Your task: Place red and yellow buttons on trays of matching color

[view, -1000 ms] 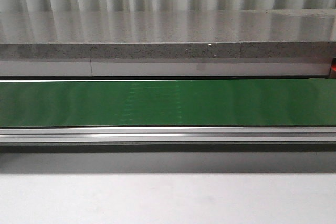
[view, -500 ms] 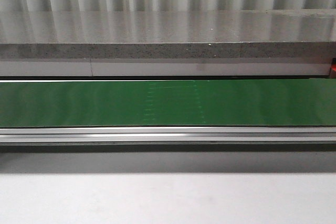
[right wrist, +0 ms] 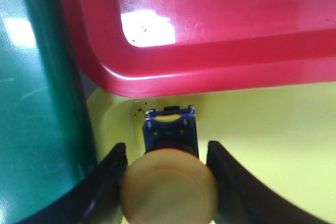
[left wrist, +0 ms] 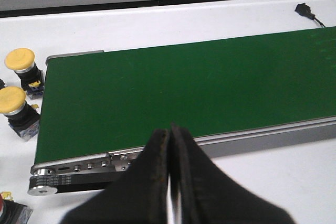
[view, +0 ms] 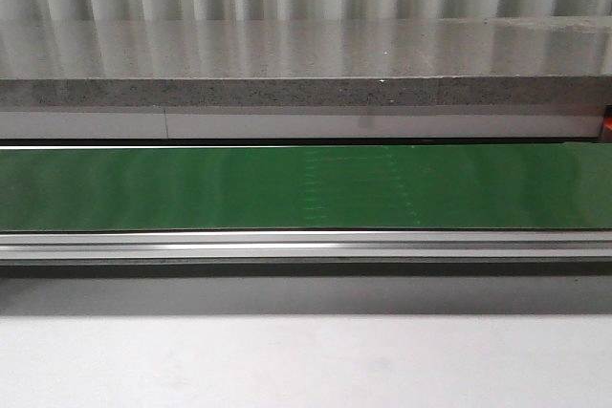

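A yellow push button (right wrist: 169, 192) sits between the fingers of the right gripper (right wrist: 168, 182), its round cap nearest the camera and its dark blue base (right wrist: 170, 129) pointing away toward the far wall of the yellow tray (right wrist: 273, 129). The two black fingers (right wrist: 107, 182) flank the cap closely on either side; whether they press against it or stand just clear cannot be told from this view. The button lies over the yellow tray's floor, close to a corner, and just beyond it the rim of the red tray (right wrist: 210, 66) overlaps the yellow one. To one side of the gripper runs the edge of the green conveyor belt (right wrist: 37, 103). At the other arm, the left gripper (left wrist: 169, 182) hangs with its dark fingertips pressed together and nothing between them, poised over the near rail of the belt (left wrist: 184, 87). Off the belt's end, on the white table (left wrist: 157, 19), stand two more yellow buttons, one (left wrist: 21, 64) farther from the gripper and one (left wrist: 13, 106) closer, both upright beside the belt's end. A red-capped button (left wrist: 8, 211) is only partly visible at the frame's corner. A small black plug (left wrist: 304, 10) with its cable lies on the table beyond the belt. From the front, the belt (view: 306, 188), its aluminium rail (view: 306, 246) and a grey stone ledge (view: 306, 64) behind it appear; neither arm is in sight there.
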You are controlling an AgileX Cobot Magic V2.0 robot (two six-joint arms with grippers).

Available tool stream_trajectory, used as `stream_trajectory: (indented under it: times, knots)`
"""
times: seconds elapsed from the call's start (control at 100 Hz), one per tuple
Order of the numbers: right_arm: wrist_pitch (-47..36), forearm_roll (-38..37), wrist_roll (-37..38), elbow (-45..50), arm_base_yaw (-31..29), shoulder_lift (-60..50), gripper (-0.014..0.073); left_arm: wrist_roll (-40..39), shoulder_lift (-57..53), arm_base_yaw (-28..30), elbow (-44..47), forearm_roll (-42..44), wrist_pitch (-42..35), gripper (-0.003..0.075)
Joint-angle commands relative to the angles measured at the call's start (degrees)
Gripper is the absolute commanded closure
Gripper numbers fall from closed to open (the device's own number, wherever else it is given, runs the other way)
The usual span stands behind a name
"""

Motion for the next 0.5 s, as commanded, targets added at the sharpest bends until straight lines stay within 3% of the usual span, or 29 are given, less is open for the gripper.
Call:
stream_trajectory:
  times: [0.0,0.23,0.49]
  knots:
    - [-0.64,0.16,-0.08,-1.00,-0.41,-2.49,0.0390,0.10,0.06,-0.55,-1.53,-1.00,-4.26,0.0740]
    - [-0.44,0.28,1.40,-1.00,-0.45,-2.34,0.0366,0.10,0.06,-0.55,-1.53,-1.00,-4.26,0.0740]
    - [-0.08,1.06,1.40,-1.00,-0.45,-2.34,0.0134,0.10,0.06,-0.55,-1.53,-1.00,-4.26,0.0740]
